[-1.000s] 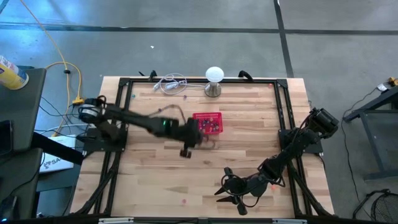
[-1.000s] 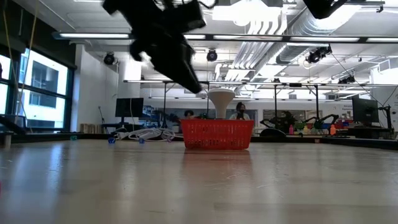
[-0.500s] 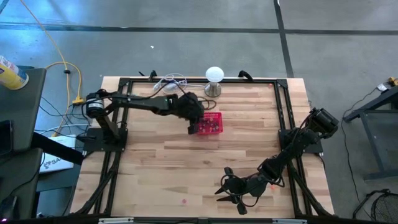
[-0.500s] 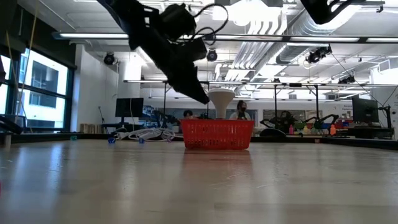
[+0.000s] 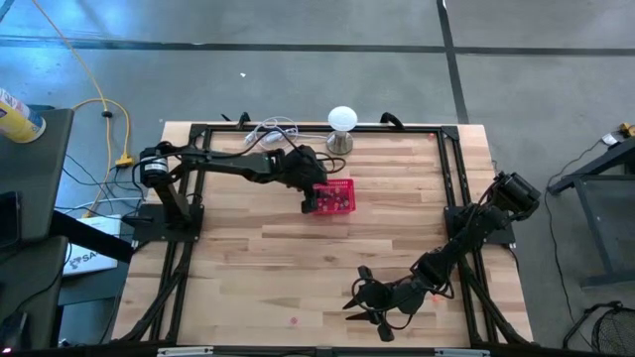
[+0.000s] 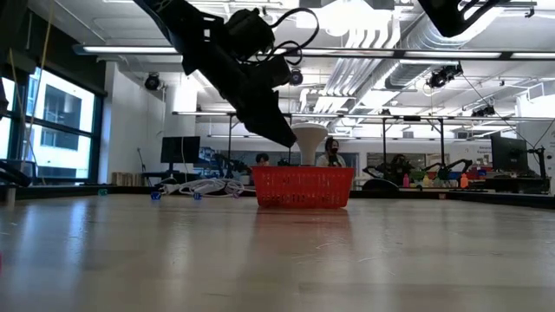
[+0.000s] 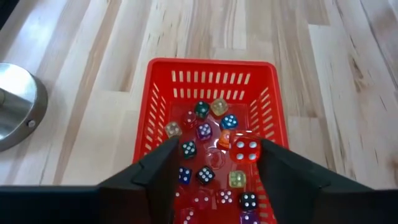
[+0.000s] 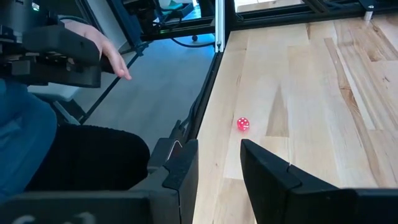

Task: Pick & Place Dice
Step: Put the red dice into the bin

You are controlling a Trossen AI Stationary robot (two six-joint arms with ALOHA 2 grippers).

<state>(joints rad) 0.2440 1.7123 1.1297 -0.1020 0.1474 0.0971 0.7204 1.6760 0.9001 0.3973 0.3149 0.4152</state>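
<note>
A red mesh basket (image 5: pixel 334 197) stands on the wooden table with several small dice (image 7: pixel 205 175) of mixed colours on its floor. My left gripper (image 7: pixel 214 168) hangs open above the basket's left end (image 6: pixel 282 134), pointing slantwise down into it. A red die (image 7: pixel 245 149) shows larger than the others, just beside one finger (image 7: pixel 273 168); whether it touches that finger I cannot tell. My right gripper (image 8: pixel 219 158) stands open near the table's front edge (image 5: pixel 367 309), with nothing between its fingers. One red die (image 8: pixel 243 124) lies on the table ahead of it (image 5: pixel 294 319).
A white ball lamp on a metal base (image 5: pixel 341 124) stands just behind the basket, with white cables (image 5: pixel 268 134) to its left. A black frame (image 5: pixel 298 129) rims the table. A seated person's hand (image 8: pixel 112 59) shows beyond the table's edge.
My left gripper has swung from the table's middle toward the far edge and come over the basket's left end, then kept still there. The basket has stayed where it was.
</note>
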